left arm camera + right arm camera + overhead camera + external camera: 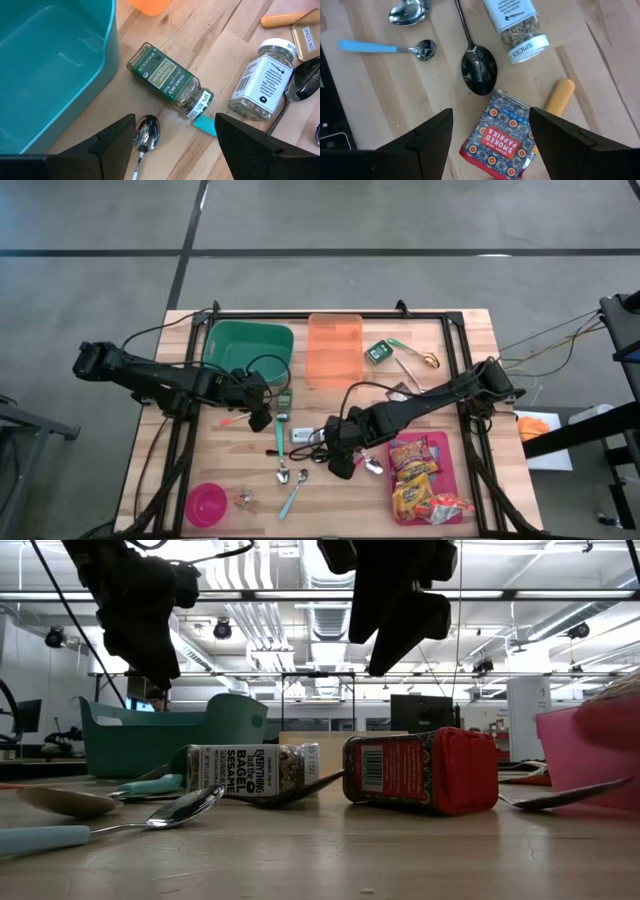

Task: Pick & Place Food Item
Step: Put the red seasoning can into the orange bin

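Right wrist view shows our right gripper (490, 137) spread wide, empty, over the smoked paprika tin (497, 140), lined up to straddle it; left gripper (175, 137) hangs wide over the green spice jar (167, 82).

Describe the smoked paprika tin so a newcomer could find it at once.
Start at the pink tray of snack packets on the table's right side; just off its left edge, under the right gripper, lies the paprika tin. It is the only flat red patterned tin, unlike the glass spice jars nearby.
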You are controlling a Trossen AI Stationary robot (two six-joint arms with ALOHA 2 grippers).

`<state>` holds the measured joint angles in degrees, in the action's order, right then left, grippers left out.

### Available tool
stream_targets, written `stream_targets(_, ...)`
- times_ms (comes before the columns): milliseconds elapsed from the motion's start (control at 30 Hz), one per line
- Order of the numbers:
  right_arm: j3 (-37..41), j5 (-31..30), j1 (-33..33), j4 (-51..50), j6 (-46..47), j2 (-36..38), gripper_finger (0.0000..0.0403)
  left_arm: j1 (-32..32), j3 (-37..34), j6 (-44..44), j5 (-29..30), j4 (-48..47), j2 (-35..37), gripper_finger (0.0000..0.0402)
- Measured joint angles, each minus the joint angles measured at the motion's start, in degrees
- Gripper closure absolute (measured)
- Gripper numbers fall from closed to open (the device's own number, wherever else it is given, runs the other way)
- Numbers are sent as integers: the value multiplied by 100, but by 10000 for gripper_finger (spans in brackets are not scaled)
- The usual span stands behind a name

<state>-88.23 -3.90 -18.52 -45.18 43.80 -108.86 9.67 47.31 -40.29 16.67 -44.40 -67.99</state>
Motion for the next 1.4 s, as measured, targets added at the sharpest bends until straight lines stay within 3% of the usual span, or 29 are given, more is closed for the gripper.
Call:
stream_targets(267,47,-17,-9,5,16,-2,131,2,0,0,0,0,0,126)
stream_targets(600,103,-18,-12,8,225,-2,8,2,-2,0,0,0,0,127)
stream_targets(733,117,-60,-107,3,431,-2,11,2,-13,0,0,-2,0,127)
stream_targets(1033,539,-228,-236,54,1902,-2,13,2,-13,-2,0,0,0,127)
stream_targets(1400,878,-423,-210,596,1873,-9,13,0,-13,0,3,89,0,127)
